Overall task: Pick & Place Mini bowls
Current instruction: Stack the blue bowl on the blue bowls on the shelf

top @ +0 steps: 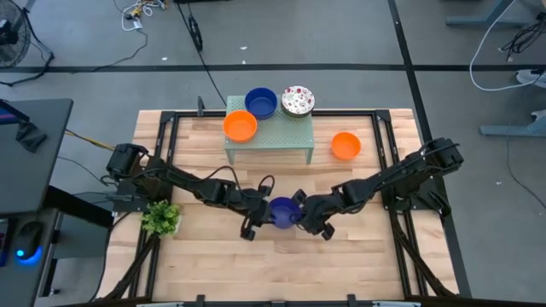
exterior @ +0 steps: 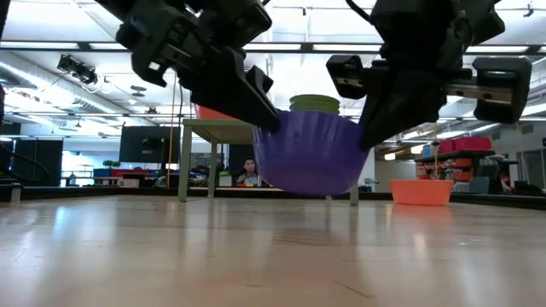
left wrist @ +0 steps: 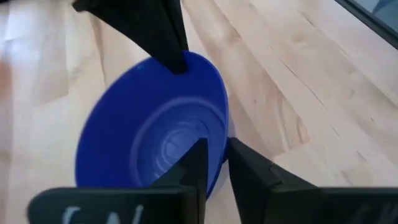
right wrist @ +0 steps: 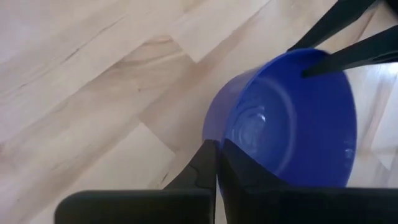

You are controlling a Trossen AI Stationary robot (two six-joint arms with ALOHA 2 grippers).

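Observation:
A dark blue mini bowl [top: 284,211] hangs between my two grippers over the middle of the table. My left gripper [left wrist: 221,171] is slightly open around its left rim and my right gripper [right wrist: 219,165] is shut on its right rim. The low view shows this bowl [exterior: 311,158] upright and off the wood. On the mint-green stand [top: 290,136] sit an orange bowl [top: 241,126], another blue bowl [top: 261,102] and a white speckled bowl [top: 298,100]. A second orange bowl [top: 345,145] rests on the table to the right of the stand. My left gripper is slightly open around the bowl's rim [left wrist: 224,138] on its left side, one finger inside the bowl and one outside. The fingers slant down from the table's left. The bowl is lifted clear and upright. My right gripper pinches the opposite rim [right wrist: 225,134], one finger inside and one outside the wall. It comes slanting down from the table's right. The bowl hangs level between both grippers, off the table.
A small green plant [top: 160,217] stands near the table's left edge, close to the left arm. The stand fills the far middle of the table. Bare wood lies under and in front of the held bowl [exterior: 273,256].

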